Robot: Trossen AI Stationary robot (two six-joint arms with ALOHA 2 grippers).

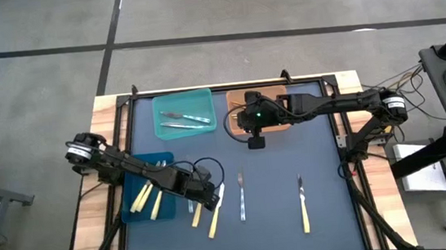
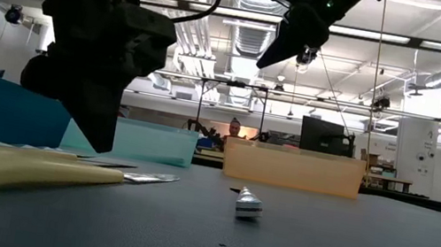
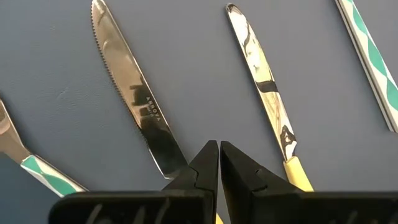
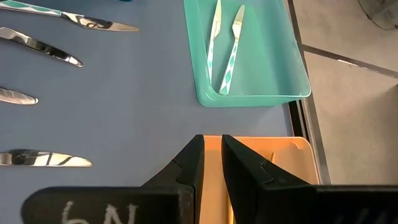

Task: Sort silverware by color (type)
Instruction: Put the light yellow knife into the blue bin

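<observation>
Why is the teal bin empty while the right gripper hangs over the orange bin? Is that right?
Not quite. The teal bin is not empty: two pieces of silverware with teal handles lie in it, as the high view shows. The right gripper does hang at the orange bin.

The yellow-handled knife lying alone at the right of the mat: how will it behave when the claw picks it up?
The yellow-handled knife looks rigid, so it should not bend. It lies flat and thin, probably hard to pinch. Its shiny blade may slip.
</observation>
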